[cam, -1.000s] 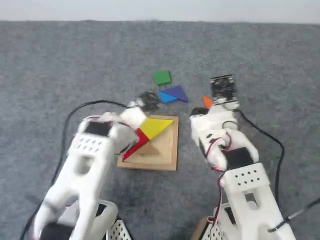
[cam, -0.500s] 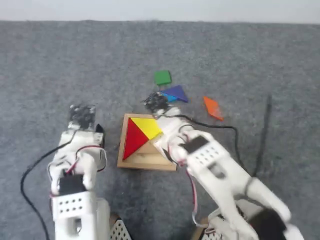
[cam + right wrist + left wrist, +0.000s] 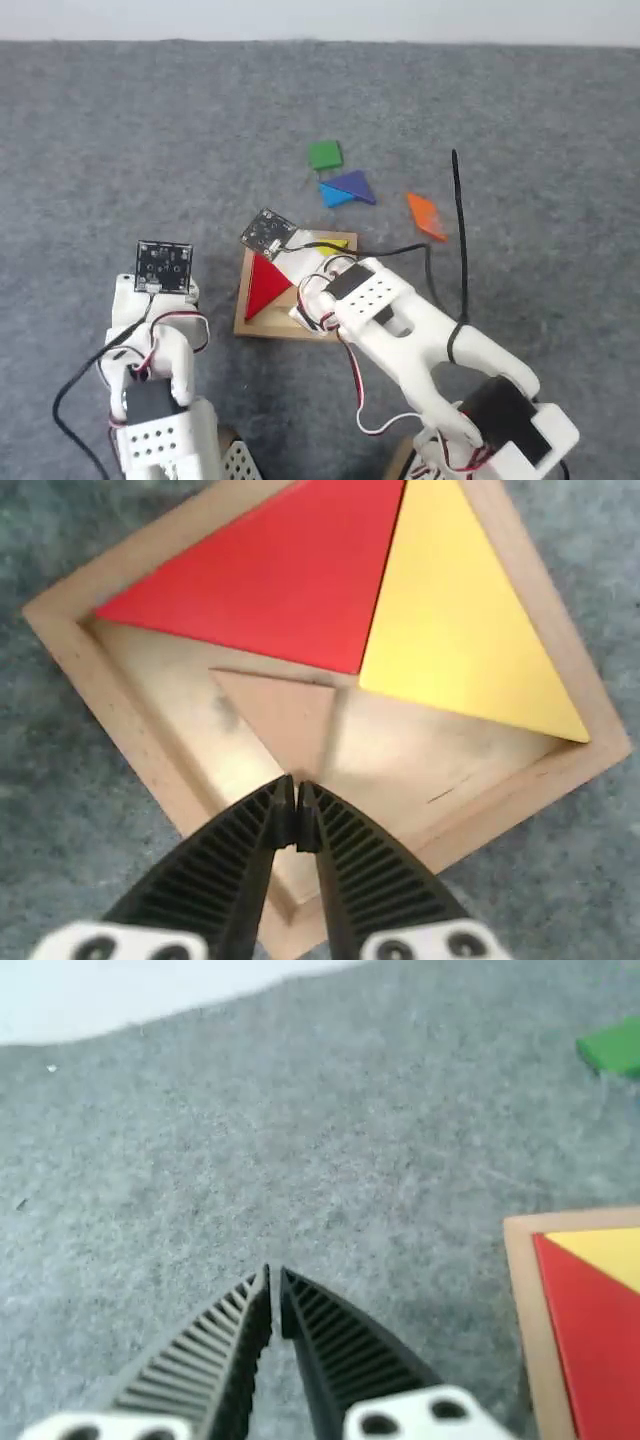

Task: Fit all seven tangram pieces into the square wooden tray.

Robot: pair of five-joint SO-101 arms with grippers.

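1. Tray (image 3: pixel 100 695) holds 3: red triangle (image 3: pixel 270 580), yellow triangle (image 3: pixel 455 640), tan triangle (image 3: pixel 285 715).
2. 4 on carpet (image 3: pixel 150 130): green square (image 3: pixel 324 155), blue triangle (image 3: pixel 334 194), purple triangle (image 3: pixel 353 183), orange parallelogram (image 3: pixel 425 215).
3. Right gripper (image 3: pixel 295 800) over tray, left gripper (image 3: pixel 273 1290) beside it; both pairs of jaws pressed together, empty.

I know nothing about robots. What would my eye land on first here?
The large red triangle and large yellow triangle lie side by side in the square wooden tray, with the right gripper shut above it. Beyond the tray, a green square, blue triangle, purple triangle and orange parallelogram lie loose on the grey carpet.
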